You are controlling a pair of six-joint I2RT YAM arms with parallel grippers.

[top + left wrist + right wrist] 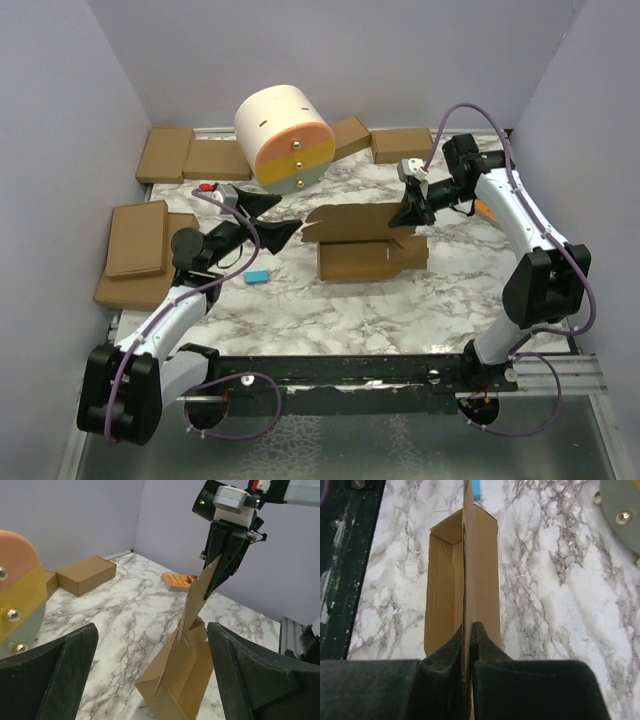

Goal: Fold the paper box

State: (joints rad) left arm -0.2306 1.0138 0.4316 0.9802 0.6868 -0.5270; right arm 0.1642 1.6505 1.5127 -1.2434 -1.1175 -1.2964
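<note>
Marble bench (330, 310) carries the paper box (365, 245), part-folded w/ its trough open upward, sitting btwn the two claws. Right claw (412, 213) is clamped on the box's raised flap, one pad on each face, rest of box below it. Left claw (272, 220) gapes wide w/ nothing in it, box just beyond its fingertips, apart. Small blue block (258, 277) lies near left claw, toward the arm bases.

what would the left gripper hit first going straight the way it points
Probably the paper box, standing straight ahead of the open left gripper; the right gripper pinching its flap is farther.
</note>
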